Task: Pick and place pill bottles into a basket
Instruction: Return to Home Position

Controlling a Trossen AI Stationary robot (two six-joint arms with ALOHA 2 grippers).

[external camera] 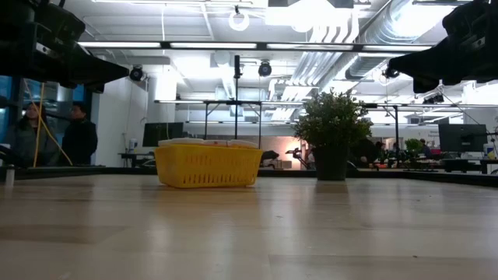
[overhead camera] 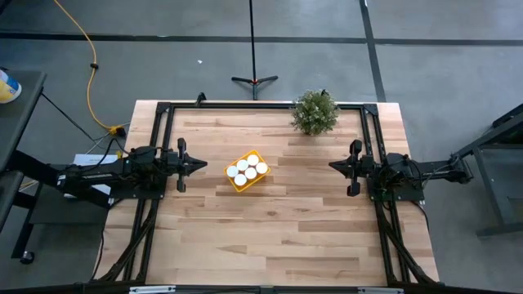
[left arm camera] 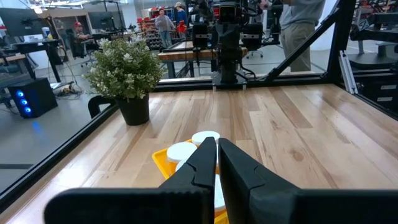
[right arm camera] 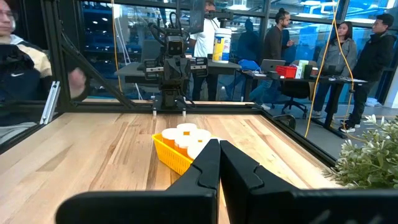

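The yellow basket [overhead camera: 246,171] stands on the table's middle, a little left of centre, with several white-capped pill bottles [overhead camera: 247,169] upright inside it. It also shows in the low view [external camera: 208,166], the left wrist view [left arm camera: 163,160] and the right wrist view [right arm camera: 169,154]. My left gripper [overhead camera: 203,166] is slightly open and empty, above the table to the left of the basket. My right gripper [overhead camera: 333,166] is shut and empty, above the table well to the right of the basket.
A green potted plant [overhead camera: 315,112] stands near the table's far edge, right of centre. A black frame [overhead camera: 163,108] runs along the table's far, left and right sides. People stand in the room beyond the table.
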